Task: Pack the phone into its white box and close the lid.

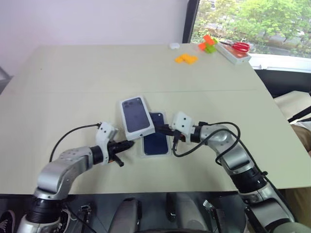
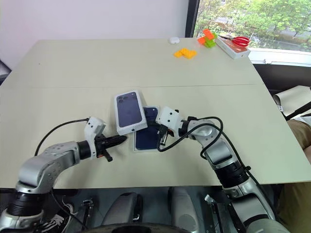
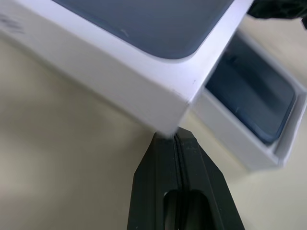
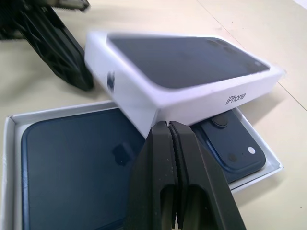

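Observation:
The dark navy phone (image 4: 86,167) lies flat inside the white box (image 4: 9,143) near the table's front edge. The lid (image 1: 136,116), with the phone picture on top, sits tilted and askew, one long side resting over the box's left part. My left gripper (image 1: 129,144) is shut, its tip against the lid's near corner (image 3: 178,108). From the right, my right gripper (image 1: 162,130) is shut too, with its tip (image 4: 168,125) touching the lid's lower edge above the phone. Neither holds anything.
Orange blocks (image 1: 186,58), green and orange blocks (image 1: 209,44), a small white object (image 1: 174,46) and red scissors (image 1: 239,46) on a white box lie at the table's far right. A seam (image 1: 218,90) crosses the tabletop behind the lid.

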You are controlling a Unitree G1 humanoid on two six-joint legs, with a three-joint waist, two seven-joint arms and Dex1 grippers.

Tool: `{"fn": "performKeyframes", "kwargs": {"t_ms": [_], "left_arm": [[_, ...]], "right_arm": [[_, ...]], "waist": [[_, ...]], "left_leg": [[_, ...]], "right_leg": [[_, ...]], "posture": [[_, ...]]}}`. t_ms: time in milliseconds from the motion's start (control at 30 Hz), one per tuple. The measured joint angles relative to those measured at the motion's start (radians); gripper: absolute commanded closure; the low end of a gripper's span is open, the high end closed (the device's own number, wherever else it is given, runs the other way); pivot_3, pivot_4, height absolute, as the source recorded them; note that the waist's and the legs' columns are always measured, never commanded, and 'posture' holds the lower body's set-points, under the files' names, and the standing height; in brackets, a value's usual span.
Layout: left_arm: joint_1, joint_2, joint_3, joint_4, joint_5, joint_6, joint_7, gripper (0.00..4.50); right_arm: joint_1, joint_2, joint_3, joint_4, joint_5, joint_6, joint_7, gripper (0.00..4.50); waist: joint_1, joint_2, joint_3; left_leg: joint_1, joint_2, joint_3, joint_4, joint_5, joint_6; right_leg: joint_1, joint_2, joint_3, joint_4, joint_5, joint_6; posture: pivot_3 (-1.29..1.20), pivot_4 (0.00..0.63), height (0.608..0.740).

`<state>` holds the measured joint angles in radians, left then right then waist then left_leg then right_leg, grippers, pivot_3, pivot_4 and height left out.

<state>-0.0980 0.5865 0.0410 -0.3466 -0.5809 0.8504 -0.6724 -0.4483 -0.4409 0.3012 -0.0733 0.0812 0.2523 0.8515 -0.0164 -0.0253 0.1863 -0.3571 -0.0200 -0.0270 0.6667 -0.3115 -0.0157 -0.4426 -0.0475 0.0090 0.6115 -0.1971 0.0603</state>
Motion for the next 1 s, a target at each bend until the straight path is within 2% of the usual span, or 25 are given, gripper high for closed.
{"fn": "performKeyframes", "kwargs": {"t_ms": [167,267,467,700,1000], "left_arm": [[0.057,0.079,0.088,-0.049,-0.077,0.029,-0.063,4.5],[0.054,0.088,0.133,-0.038,-0.079,0.016,-0.06,4.5],[0.003,0.074,0.141,0.057,-0.026,-0.05,-0.015,4.5],[-0.102,-0.051,0.124,0.215,0.082,-0.157,0.108,4.5],[-0.133,-0.169,0.052,0.264,0.196,-0.273,0.202,4.5]], "right_arm": [[-0.019,0.0,-0.009,0.033,-0.002,-0.017,-0.004,4.44],[-0.051,0.001,-0.016,0.084,-0.022,-0.034,-0.032,4.44],[-0.099,0.026,-0.036,0.141,-0.045,-0.075,-0.079,4.44],[-0.136,0.082,-0.034,0.232,-0.109,-0.119,-0.181,4.44],[-0.137,0.113,-0.012,0.279,-0.16,-0.156,-0.207,4.44]], "waist": [[0.0,0.0,0.0],[0.002,0.0,0.0],[0.001,0.0,0.0],[0.002,0.0,0.0],[0.001,0.0,0.0]], "left_leg": [[0.0,0.0,0.0,0.0,0.0,0.0],[0.0,0.0,0.0,0.001,0.0,0.0],[0.0,0.0,0.0,0.0,0.0,0.0],[0.0,-0.001,0.0,0.0,0.0,-0.001],[0.0,-0.001,0.0,0.0,0.0,-0.001]], "right_leg": [[0.0,0.0,0.0,0.0,0.0,0.0],[0.001,0.0,0.0,0.0,0.0,-0.001],[0.0,0.0,0.0,0.0,0.0,0.0],[0.0,-0.001,0.0,0.0,0.002,0.003],[0.0,-0.003,0.001,0.001,0.003,0.003]], "posture": [[0.0,0.15,0.74],[0.0,0.15,0.74],[0.0,0.15,0.74],[0.0,0.15,0.74],[0.0,0.15,0.74]]}}
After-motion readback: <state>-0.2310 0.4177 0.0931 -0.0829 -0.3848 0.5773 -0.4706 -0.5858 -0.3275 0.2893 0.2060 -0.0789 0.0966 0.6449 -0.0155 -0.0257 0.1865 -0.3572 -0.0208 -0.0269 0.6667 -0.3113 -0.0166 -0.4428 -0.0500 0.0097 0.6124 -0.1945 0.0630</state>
